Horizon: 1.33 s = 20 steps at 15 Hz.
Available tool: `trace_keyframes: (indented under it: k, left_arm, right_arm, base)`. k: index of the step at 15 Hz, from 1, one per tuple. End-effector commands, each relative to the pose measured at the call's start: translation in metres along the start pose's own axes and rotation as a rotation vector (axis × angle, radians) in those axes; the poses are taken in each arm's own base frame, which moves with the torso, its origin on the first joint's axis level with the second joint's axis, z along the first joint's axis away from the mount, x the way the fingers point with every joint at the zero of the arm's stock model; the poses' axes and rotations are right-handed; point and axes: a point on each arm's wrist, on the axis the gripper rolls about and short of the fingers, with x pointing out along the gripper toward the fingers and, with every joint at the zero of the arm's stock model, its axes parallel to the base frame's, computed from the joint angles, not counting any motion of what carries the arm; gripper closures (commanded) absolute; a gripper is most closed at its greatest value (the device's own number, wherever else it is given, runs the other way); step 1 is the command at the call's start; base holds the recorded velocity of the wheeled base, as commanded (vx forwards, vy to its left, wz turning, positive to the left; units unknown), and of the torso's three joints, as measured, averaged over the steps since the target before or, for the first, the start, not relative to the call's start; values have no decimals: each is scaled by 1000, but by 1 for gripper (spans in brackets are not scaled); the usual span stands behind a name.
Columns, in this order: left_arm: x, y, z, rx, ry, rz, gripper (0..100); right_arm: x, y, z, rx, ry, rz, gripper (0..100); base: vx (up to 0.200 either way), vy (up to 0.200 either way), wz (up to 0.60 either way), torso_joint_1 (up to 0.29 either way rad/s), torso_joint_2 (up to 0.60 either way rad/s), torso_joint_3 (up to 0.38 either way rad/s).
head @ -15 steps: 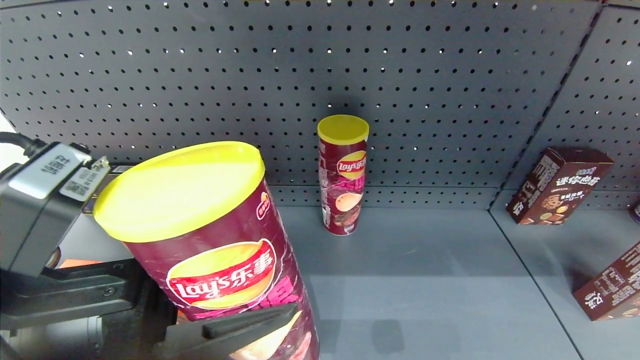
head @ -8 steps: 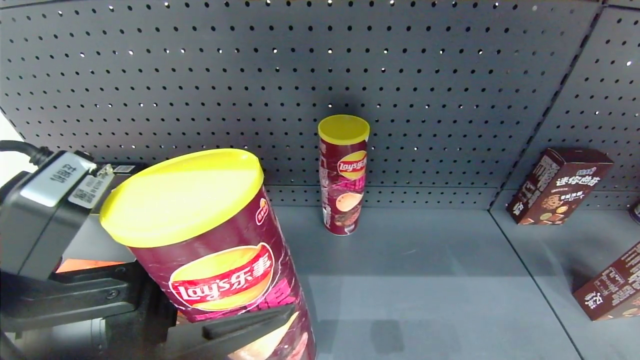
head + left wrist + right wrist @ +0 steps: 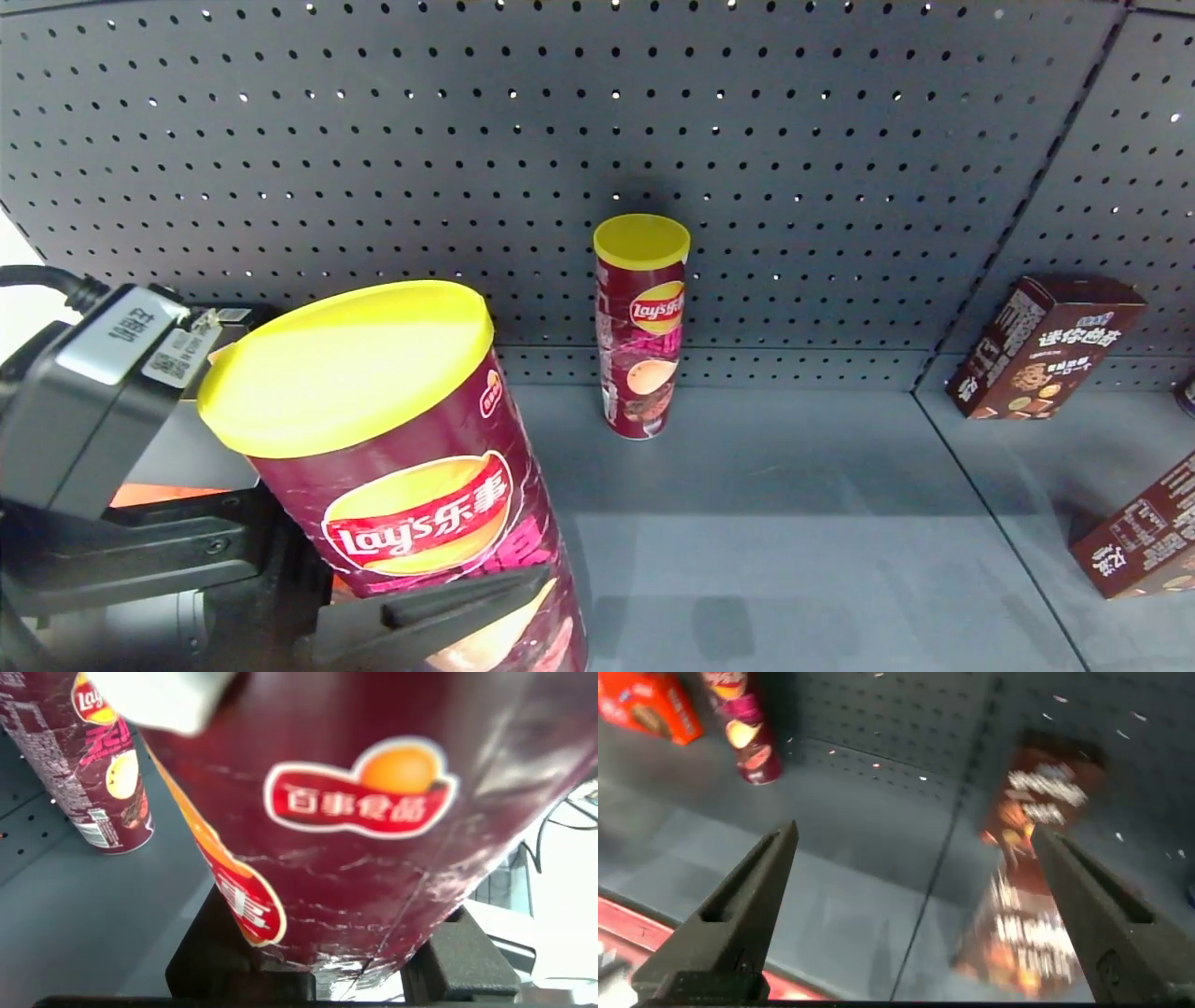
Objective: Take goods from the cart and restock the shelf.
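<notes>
Fingers (image 3: 441,607) tight around tilted chip can (image 3: 401,439)

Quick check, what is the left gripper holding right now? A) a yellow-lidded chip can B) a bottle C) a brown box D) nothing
A: the left gripper has its jaws clamped on the chip can, yellow lid up.

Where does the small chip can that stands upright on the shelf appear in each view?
Head view: the standing chip can is mid-picture, against the pegboard.
Left wrist view: the can stands beyond the held chip can.
Right wrist view: blurred, probably the can, far beyond the open right pincer.
Shared landmark: the pegboard behind it.
</notes>
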Motion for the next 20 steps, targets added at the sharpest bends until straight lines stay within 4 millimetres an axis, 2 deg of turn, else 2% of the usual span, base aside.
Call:
trace_keyframes:
  k: [1,4,11,14,16,18,20]
  left_arm:
    - [1,1,-1,-2,3,1,100]
    - [1,1,-1,-4,3,1,100]
    - [-1,3,-1,-6,4,18,100]
    - [-1,3,-1,-10,6,18,100]
    - [-1,3,-1,-11,7,18,100]
    - [-1,4,-1,-12,6,20,100]
    - [-1,4,0,-11,4,20,100]
  right_arm:
    - [58,-1,17,-18,83,134,0]
    - [96,7,20,-34,100,216,0]
    - [157,29,20,-44,156,317,0]
    - [174,49,23,20,141,397,0]
    - [195,65,37,50,116,445,0]
    - [218,78,29,15,125,475,0]
    - [230,85,24,12,60,588,0]
  base:
    - [0,0,0,0,0,0]
    - [0,0,0,0,0,0]
    - [0,0,0,0,0,0]
    - [0,0,0,0,0,0]
    - [0,0,0,0,0,0]
    - [0,0,0,0,0,0]
    - [0,0,0,0,0,0]
